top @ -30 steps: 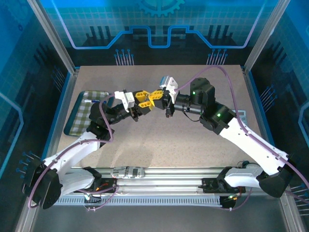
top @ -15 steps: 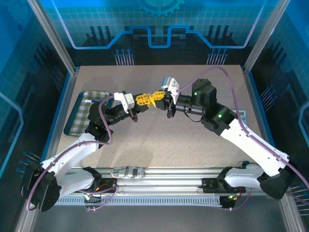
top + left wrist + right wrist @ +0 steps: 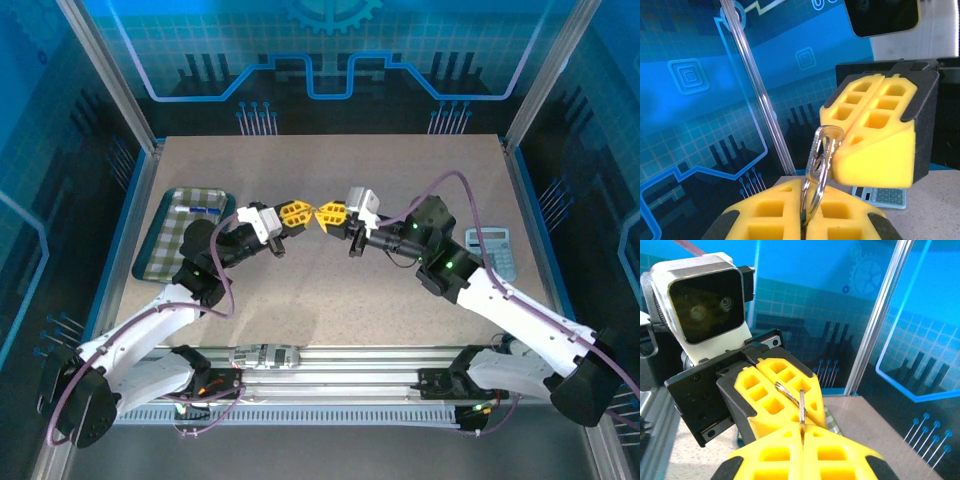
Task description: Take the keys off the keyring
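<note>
The thin grey metal keyring [image 3: 815,196] is pinched by the left gripper [image 3: 302,213], the pale silver key [image 3: 826,142] by the right gripper [image 3: 326,215], seemingly for separation.

text/numbers: nothing legible that I can make out, sorry
calculator [image 3: 490,254]: key markings way too small to read
back panel [image 3: 330,60]: gear emblem [image 3: 331,12] up top, plus circuit-style lines ending in dots, just graphics
side panel [image 3: 700,130]: nested-squares icon [image 3: 688,76] and a smaller one further right, same blue look
</note>
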Robot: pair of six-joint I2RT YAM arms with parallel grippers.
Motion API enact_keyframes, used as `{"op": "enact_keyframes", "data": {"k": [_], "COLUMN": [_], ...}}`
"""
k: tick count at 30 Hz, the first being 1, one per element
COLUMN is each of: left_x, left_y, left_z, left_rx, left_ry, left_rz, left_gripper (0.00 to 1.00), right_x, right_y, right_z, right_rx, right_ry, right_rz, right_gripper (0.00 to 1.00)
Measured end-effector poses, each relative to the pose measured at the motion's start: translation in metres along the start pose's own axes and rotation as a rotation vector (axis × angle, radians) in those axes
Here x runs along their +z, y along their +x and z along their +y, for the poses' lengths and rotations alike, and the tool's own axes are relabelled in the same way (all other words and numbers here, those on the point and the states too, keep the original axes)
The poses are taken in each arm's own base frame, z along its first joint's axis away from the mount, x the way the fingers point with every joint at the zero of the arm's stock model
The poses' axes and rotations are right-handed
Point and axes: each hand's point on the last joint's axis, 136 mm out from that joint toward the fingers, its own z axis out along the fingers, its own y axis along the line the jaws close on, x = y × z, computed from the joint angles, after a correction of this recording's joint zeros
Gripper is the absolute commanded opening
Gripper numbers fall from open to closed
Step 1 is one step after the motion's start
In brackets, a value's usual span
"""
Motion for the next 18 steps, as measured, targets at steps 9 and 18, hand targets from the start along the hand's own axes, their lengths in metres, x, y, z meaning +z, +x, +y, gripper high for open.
{"op": "enact_keyframes", "data": {"k": [9,18], "left_x": [-0.001,0.0], "left_y": [-0.011,-0.013], "left_z": [-0.002,-0.004], "left_rx": [0.052,0.059], "left_ry": [-0.004,0.004], "left_rz": [-0.054,-0.065], "left_gripper": [0.0,0.0], "right_x": [-0.005,-0.008], "right_y": [-0.009,-0.011], "right_z": [0.006,0.008], "right_rx": [-0.099,-0.125], "right_ry": [-0.005,-0.003], "right_rz": [-0.072,-0.09], "right_gripper": [0.0,0.0]}}
